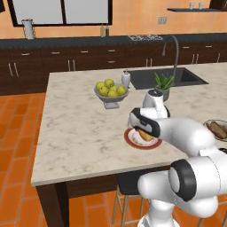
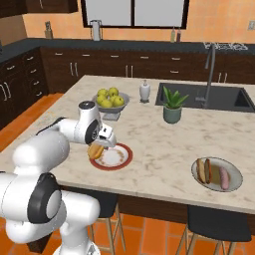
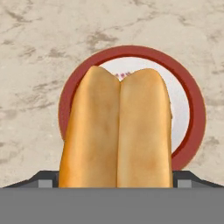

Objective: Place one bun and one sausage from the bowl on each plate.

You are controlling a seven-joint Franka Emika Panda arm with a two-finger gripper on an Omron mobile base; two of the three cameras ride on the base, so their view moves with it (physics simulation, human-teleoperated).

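The gripper [image 2: 98, 148] grasps a bun [image 3: 117, 131], jaws spread wide around it, and holds it over the near-left edge of the red-rimmed plate [image 2: 119, 162]. In the hand view the bun is a split, golden-brown roll with two smooth rounded lobes and a central seam; it covers most of the plate's white centre, leaving the red rim visible as a ring around it. The plate is flat and round and lies on a beige marbled stone counter [image 1: 75, 128]. Behind the plate, near it, stands a grey pedestal bowl of yellow-green apples [image 2: 110, 100]; a small white dispenser bottle [image 2: 144, 91] and a potted green plant [image 2: 172, 105] in a grey-green pot stand farther back, beside the dark recessed sink [image 2: 219, 98] with its curved faucet [image 2: 209, 69]. Well apart to the right, near the counter's front edge, a wide shallow bowl [image 2: 234, 185] holds another bun [image 2: 202, 169] and a pink sausage [image 2: 224, 178], lying side by side.
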